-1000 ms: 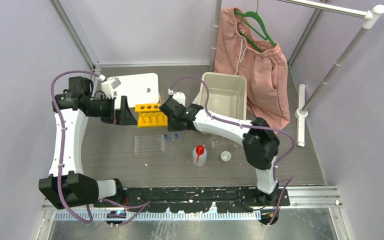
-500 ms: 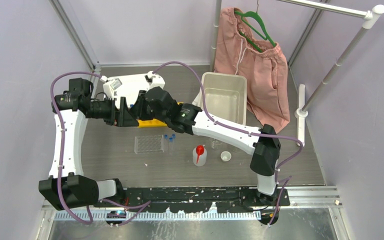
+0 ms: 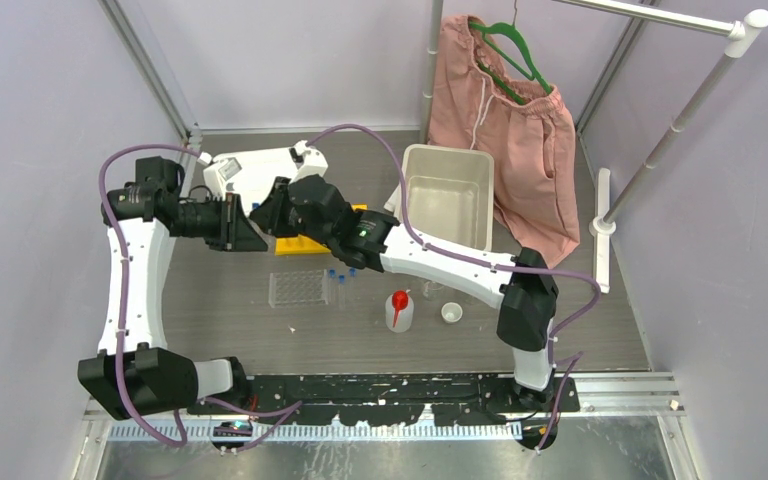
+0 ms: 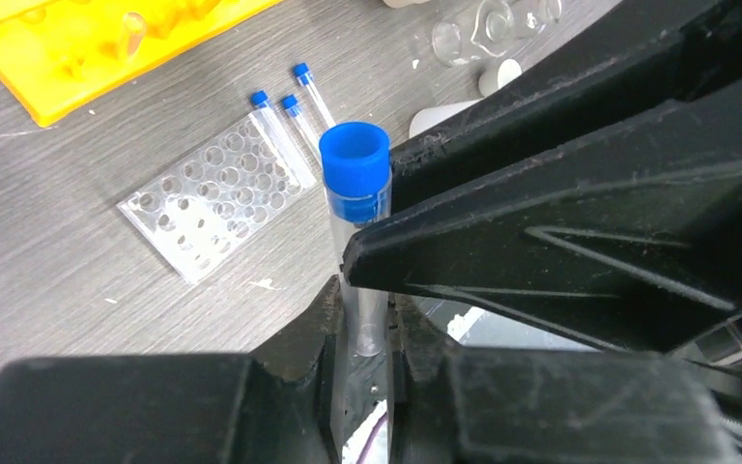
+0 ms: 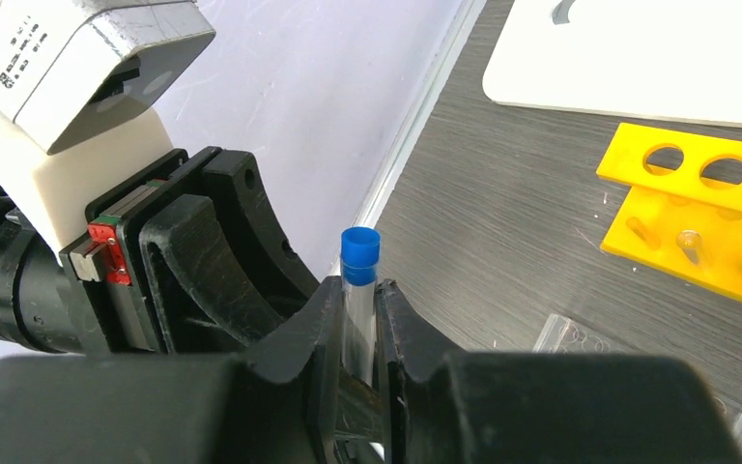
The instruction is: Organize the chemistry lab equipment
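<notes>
A blue-capped tube (image 4: 355,169) is held in the air left of the yellow six-hole rack (image 3: 298,245), gripped from both sides. My left gripper (image 4: 367,309) is shut on its lower end. My right gripper (image 5: 359,300) is shut on it just below the blue cap (image 5: 359,248). In the top view the two grippers meet at the left gripper (image 3: 248,226). Three more small tubes (image 4: 285,111) lie beside the clear grid rack (image 3: 298,288). The red-spouted squeeze bottle (image 3: 398,310), tiny white cup (image 3: 451,313) and small clear glassware (image 3: 432,288) stand to the right.
A beige bin (image 3: 450,190) sits at the back right, and a white slab (image 3: 260,165) lies behind the yellow rack. Pink shorts (image 3: 505,130) hang on a green hanger from a metal rail (image 3: 660,150). The right arm stretches across the table's middle.
The right arm swung left over the yellow rack, carrying the tube to the left gripper. The left gripper, wide open a second ago, has closed on the tube.
</notes>
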### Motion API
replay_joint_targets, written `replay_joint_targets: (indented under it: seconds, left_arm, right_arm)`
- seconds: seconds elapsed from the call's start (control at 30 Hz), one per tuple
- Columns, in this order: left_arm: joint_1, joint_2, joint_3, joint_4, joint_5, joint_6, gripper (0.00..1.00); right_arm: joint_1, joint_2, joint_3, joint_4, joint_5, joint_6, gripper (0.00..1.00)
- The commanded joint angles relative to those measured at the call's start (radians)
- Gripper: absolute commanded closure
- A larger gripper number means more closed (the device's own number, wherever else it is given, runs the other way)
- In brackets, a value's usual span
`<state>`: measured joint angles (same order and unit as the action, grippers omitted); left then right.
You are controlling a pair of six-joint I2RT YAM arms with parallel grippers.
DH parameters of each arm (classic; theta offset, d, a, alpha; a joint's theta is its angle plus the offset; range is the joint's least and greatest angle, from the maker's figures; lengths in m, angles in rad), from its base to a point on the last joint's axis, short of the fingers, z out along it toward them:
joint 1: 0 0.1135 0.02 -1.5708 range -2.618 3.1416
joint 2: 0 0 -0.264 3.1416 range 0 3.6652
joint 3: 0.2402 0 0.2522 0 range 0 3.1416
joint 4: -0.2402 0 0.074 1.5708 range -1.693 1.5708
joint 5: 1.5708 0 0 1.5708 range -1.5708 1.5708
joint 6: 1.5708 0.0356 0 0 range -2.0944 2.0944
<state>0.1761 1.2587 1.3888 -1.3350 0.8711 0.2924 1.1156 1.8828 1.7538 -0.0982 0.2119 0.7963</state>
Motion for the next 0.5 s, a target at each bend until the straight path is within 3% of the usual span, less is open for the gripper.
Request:
replay_joint_targets:
  seconds: [0.0,0.13,0.2,0.3,0.47]
  left_arm:
    - [-0.002,-0.017,0.019,0.004,0.023,0.017,0.94]
    - [-0.002,-0.044,0.016,-0.012,0.017,0.086,0.99]
    - [-0.003,-0.065,0.002,-0.013,0.019,0.147,1.0]
    - [-0.002,-0.101,-0.021,-0.008,0.028,0.201,1.0]
    - [-0.003,-0.161,-0.051,0.026,0.043,0.226,1.0]
  right_arm:
    - [0.003,-0.034,0.04,0.0,0.003,0.023,0.78]
    - [-0.026,0.007,0.173,-0.173,-0.081,-0.002,0.54]
    - [-0.04,0.051,0.285,-0.3,-0.135,-0.047,0.48]
    - [-0.067,0.093,0.393,-0.43,-0.217,-0.085,0.47]
    - [-0.104,0.099,0.432,-0.465,-0.362,-0.098,0.51]
